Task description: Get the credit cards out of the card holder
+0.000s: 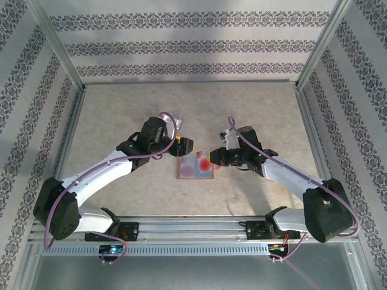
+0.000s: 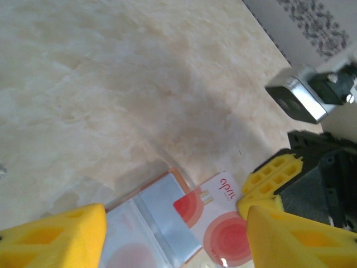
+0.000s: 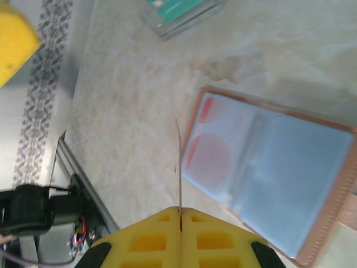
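**benchrat:** Starting closest in: your right gripper (image 3: 180,212) has its two yellow fingers pressed together on one card (image 3: 179,167). It's pinched by one edge, so from the wrist cam you see it edge-on, sticking straight out past the tips. That makes sense to me, since an edge pinch is about the only hold flat plastic gives you. It looks clear of the pocket, but I can't tell for sure.

**tabletop_tom:** Agreed. Just beyond those tips and off to the side, the card holder (image 3: 301,173) lies flat and spread open on the table (image 2: 111,84), with the grey-blue pockets facing up. There are red shapes under the pocket film nearest the gripper. I read those as the pocketed cards (image 3: 207,153), so you're partway through, not done.

**benchrat:** What about the other arm?

**tabletop_tom:** Your left gripper (image 2: 175,215) has its jaws wide apart with nothing between them. The open holder sits below the gap, and the pinched card's red-circle face is over by one finger. It's still moving and opening well above the table, so it isn't steadying the holder.

**benchrat:** Farthest out from the right gripper, well past the holder, is a teal stack (image 3: 178,11). It isn't part of the job, so leave it alone.
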`<act>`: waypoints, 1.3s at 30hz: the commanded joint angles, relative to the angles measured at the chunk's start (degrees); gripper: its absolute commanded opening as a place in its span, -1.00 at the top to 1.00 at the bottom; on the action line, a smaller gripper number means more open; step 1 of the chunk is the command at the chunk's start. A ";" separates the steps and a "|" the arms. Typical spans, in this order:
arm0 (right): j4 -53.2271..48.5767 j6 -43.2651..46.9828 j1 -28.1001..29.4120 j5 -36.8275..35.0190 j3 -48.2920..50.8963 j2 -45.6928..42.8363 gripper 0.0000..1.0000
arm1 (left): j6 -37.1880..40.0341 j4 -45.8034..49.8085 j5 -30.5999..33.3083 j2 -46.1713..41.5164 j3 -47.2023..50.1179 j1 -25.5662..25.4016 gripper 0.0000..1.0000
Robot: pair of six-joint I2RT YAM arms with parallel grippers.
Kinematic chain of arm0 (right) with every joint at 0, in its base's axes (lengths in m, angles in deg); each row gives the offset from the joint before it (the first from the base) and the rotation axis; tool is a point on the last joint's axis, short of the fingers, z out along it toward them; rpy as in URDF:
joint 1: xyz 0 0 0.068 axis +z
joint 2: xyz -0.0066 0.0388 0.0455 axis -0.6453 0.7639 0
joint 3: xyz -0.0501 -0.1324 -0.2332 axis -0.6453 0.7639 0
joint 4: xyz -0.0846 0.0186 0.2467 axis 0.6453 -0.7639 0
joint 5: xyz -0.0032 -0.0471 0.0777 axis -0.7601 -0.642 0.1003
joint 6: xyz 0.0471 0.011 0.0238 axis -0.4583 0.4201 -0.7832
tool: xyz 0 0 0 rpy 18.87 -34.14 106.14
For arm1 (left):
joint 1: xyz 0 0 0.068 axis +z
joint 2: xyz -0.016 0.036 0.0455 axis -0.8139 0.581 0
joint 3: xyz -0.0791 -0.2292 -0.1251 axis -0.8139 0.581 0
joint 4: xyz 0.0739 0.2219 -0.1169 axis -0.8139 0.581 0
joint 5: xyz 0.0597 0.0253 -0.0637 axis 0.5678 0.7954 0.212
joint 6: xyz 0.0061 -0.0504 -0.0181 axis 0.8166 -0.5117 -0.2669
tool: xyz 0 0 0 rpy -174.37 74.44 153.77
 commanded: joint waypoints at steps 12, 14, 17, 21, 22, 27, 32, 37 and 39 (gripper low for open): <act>-0.86 7.54 4.36 9.79 -4.21 -0.05 1.00 | 11.08 5.22 -24.53 3.97 0.57 6.34 -0.49; -0.55 7.76 4.36 10.62 -4.21 -0.10 1.00 | 11.31 5.28 -26.50 3.76 1.14 6.29 -0.49; 0.12 8.00 4.36 11.84 -4.30 -0.12 1.00 | 11.91 5.44 -28.25 3.96 1.84 6.34 -0.49; 0.35 8.54 4.36 13.28 -4.82 -0.19 1.00 | 12.38 6.12 -29.02 4.60 2.47 6.37 -0.46; 0.34 8.63 4.31 13.47 -4.91 -0.32 1.00 | 12.41 5.63 -29.27 4.57 2.72 6.36 -0.45; 1.22 8.59 4.32 14.24 -4.76 -0.94 1.00 | 10.66 1.85 -32.57 3.83 4.31 6.46 -0.23; 4.04 7.26 3.86 14.93 -3.76 -1.46 1.00 | 8.90 -1.04 -35.35 3.11 5.41 6.37 0.16; 7.57 4.83 2.46 15.05 -2.56 -1.86 1.00 | 6.06 -4.79 -35.92 0.85 7.23 6.36 0.89; 8.47 3.95 1.89 14.39 -2.16 -2.40 0.87 | 3.92 -6.85 -35.22 0.19 7.91 6.36 1.00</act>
